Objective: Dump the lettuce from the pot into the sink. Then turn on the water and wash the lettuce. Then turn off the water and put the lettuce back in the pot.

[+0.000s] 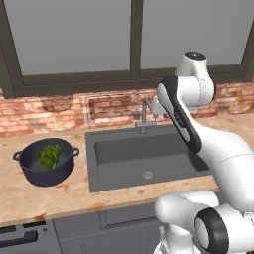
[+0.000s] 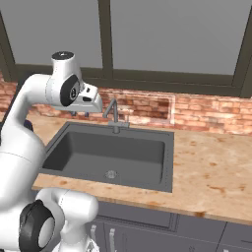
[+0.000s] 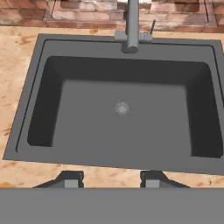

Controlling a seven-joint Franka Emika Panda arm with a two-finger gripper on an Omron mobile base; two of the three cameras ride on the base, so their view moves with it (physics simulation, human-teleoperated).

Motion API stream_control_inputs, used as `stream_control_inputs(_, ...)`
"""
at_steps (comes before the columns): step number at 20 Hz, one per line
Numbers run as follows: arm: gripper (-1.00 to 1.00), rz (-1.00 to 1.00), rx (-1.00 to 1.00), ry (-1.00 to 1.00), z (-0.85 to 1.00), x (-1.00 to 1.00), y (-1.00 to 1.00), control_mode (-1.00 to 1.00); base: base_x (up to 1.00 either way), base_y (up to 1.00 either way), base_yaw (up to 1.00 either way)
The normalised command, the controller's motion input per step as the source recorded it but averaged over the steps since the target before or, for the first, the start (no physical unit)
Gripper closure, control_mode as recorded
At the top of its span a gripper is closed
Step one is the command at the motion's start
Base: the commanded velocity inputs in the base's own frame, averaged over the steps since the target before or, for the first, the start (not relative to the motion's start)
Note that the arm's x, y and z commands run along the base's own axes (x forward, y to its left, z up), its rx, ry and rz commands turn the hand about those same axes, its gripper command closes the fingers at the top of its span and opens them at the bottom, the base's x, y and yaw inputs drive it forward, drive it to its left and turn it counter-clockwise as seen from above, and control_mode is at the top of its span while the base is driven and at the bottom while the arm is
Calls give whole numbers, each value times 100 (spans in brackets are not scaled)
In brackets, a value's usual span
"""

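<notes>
The dark navy pot (image 1: 47,172) stands on the wooden counter left of the sink, with the green lettuce (image 1: 48,156) lying inside it. The dark grey sink (image 1: 124,161) (image 2: 88,147) (image 3: 87,118) has nothing in its basin, and no water runs from the faucet (image 1: 144,115) (image 2: 114,116) (image 3: 132,26). My gripper (image 2: 80,113) (image 3: 111,179) hangs above the sink's near edge and looks down into the basin. It is open, with nothing between its fingertips (image 3: 72,179). It is well to the right of the pot.
A brick backsplash (image 1: 59,111) and a dark-framed window (image 1: 134,39) run behind the counter. Wooden counter (image 2: 211,162) stretches right of the sink. A round metal drain (image 3: 122,108) sits in the middle of the basin. Grey cabinet fronts (image 1: 89,228) lie below the counter edge.
</notes>
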Motion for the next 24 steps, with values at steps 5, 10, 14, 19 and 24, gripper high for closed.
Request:
stream_control_inputs(5,-100,0,0,0,0,0,26,-100,0,0,0)
stream_control_inputs(10,-100,-1,-1,0,0,-3,45,-100,0,0,0)
stream_control_inputs(14,-100,-3,-1,2,0,0,62,-100,0,0,0)
stream_control_inputs(19,-100,0,-3,4,0,7,75,-100,0,0,0)
stream_control_inputs(24,-100,-3,0,1,-9,8,82,-100,0,0,0)
